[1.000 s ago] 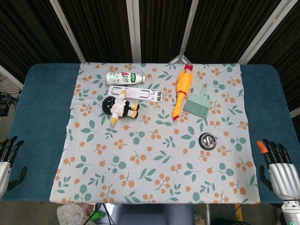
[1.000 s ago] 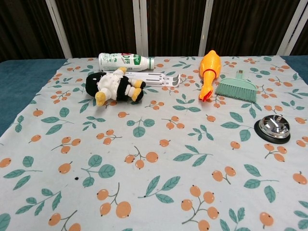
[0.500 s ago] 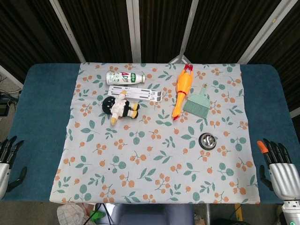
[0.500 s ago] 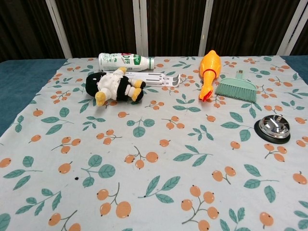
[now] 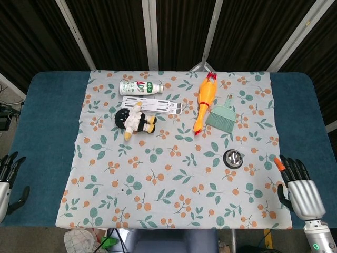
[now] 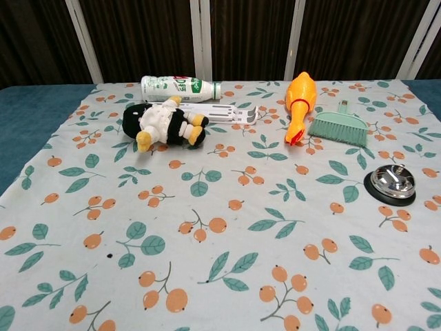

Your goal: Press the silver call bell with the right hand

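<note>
The right hand (image 5: 298, 187) has shifted since half a second ago; in the head view it now sits further in toward the cloth and a little forward, its fingers over the cloth's edge rather than out over the bare blue desk (image 5: 50, 126); it holds nothing and its fingers lie spread and straight; I judge this the start of the reach, with the press itself not yet begun. The silver call bell (image 5: 233, 157) stands untouched on the floral cloth (image 5: 174, 179), ahead of the right hand and off to its inner side, well apart from the fingertips. The left hand (image 5: 7, 179) rests far across the desk at the opposite edge, empty, fingers apart; it has barely moved.

The chest view shows the bell (image 6: 392, 182) plainly but neither hand, so how high the right hand sits above the desk cannot be told; its wrist is cut off by the bottom of the head view; the left hand is half cut by the frame's side.
</note>
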Robot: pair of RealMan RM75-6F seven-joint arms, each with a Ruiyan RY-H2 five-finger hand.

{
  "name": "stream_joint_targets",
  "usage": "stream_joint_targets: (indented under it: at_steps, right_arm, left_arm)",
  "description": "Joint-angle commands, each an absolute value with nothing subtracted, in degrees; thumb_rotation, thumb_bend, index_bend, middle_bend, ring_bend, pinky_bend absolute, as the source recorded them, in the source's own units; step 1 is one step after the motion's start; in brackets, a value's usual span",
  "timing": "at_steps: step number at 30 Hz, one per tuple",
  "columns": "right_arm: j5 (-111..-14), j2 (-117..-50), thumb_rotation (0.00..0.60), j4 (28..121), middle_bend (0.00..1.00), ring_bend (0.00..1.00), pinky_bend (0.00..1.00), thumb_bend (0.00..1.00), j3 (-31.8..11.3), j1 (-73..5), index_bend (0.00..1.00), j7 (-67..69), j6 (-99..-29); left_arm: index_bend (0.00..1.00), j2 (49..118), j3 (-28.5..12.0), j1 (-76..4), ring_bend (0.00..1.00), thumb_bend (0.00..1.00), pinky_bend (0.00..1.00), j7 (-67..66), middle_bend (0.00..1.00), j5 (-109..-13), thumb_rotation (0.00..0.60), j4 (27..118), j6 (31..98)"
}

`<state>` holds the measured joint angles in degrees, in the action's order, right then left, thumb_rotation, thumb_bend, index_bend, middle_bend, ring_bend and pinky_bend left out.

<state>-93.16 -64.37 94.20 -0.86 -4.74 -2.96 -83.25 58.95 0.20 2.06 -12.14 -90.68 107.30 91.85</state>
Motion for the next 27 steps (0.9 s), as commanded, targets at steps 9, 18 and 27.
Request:
stream_joint_targets:
  at_steps: [9,18,27]
  right_arm:
    - [-86.4,-70.7,0.600,92.3,0.00,0.00,0.00,0.69,-6.7,-15.8,0.00,-2.6,-68.9]
    - [-80.9,-76.1,0.600,90.8,0.00,0.00,0.00,0.89,-8.9,-21.8,0.00,-6.3,-60.7]
    - [-78.4,-80.9,0.600,86.2,0.00,0.00,0.00,1.00,-8.3,-24.3,0.00,-5.9,-57.3]
  left_arm:
    - [0.11,59.2,-0.5,1.5,0.00,0.57,0.00,-13.2,0.00,-88.6,0.600,107.4,90.7]
    - [0.11,59.5,-0.7,1.4,0.00,0.57,0.00,-14.2,0.00,-87.9,0.600,107.4,90.5]
    - [0.11,59.7,-1.2,1.1,0.00,0.57,0.00,-14.9,0.00,-86.7,0.600,107.2,90.0]
